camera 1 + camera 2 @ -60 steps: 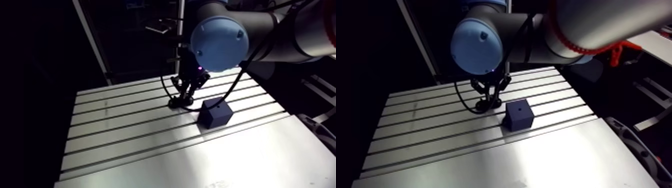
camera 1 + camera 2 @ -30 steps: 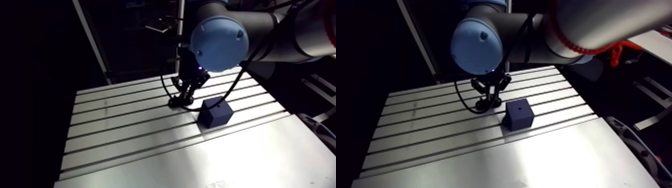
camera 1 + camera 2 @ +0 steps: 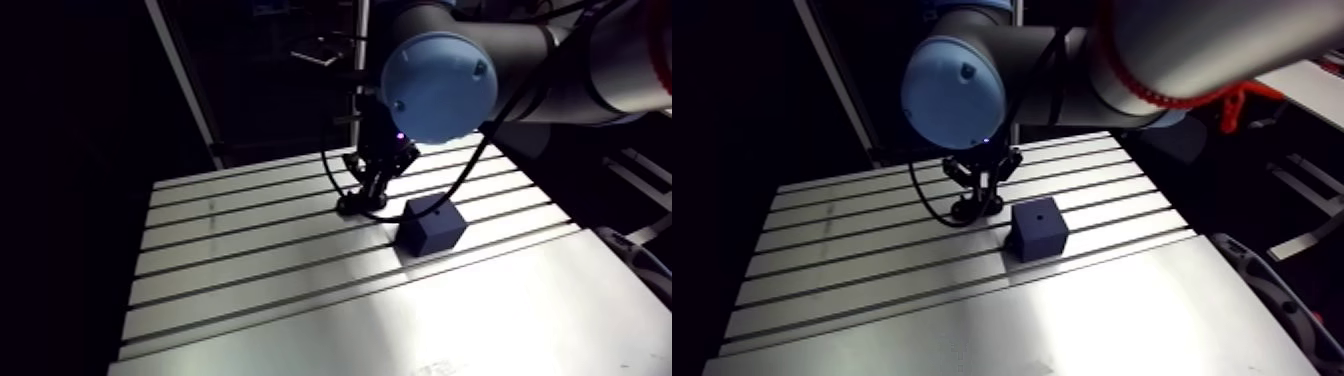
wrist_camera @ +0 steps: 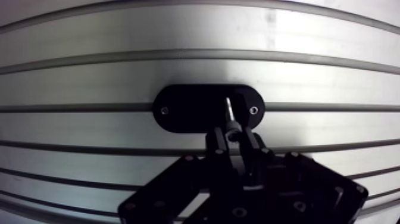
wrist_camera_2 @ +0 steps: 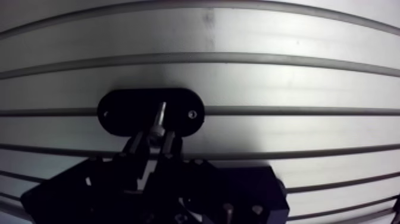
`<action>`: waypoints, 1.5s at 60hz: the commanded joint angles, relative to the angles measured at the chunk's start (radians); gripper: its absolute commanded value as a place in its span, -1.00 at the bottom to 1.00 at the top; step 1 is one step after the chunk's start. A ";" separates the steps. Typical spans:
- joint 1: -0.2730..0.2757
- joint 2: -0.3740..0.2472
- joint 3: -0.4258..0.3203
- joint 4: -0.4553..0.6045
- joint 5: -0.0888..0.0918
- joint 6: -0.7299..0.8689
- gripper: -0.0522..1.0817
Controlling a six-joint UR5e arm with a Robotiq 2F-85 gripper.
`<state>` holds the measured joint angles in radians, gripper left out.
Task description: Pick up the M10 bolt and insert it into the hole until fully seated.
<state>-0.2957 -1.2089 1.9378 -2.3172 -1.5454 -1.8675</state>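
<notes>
In the wrist view my gripper (image 4: pixel 235 138) is shut on the M10 bolt (image 4: pixel 230 116), a small silvery bolt whose shank points down at a black oval holder plate (image 4: pixel 184 110) on the table. The bolt's tip hangs just over that plate. In the arm view the gripper (image 3: pixel 372 188) stands over the same black plate (image 3: pixel 352 208). A dark blue block (image 3: pixel 430 225) with a small hole (image 3: pixel 1039 214) in its top face sits close beside it on the right, a little nearer the front.
The slotted aluminium table (image 3: pixel 250 260) runs wide to the left and toward the front, with dark grooves across it. A black cable (image 3: pixel 335 180) loops down beside the gripper. A slanted metal post (image 3: pixel 185 75) rises behind the table's back edge.
The fingers look the same as in the earliest frames, and the gripper has kept its place over the black plate. The blue block has stayed put.
</notes>
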 commanded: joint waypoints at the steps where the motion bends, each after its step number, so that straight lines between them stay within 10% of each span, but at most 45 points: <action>1: 0.000 -0.005 -0.003 0.000 -0.003 -0.006 0.62; 27: 0.001 -0.064 -0.044 0.063 0.000 -0.022 0.90; 67: -0.023 -0.133 -0.336 0.573 -0.009 -0.003 0.99; 90: -0.043 -0.140 -0.383 0.688 -0.079 -0.017 0.99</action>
<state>-0.3290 -1.3422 1.5692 -1.6773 -1.5828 -1.8810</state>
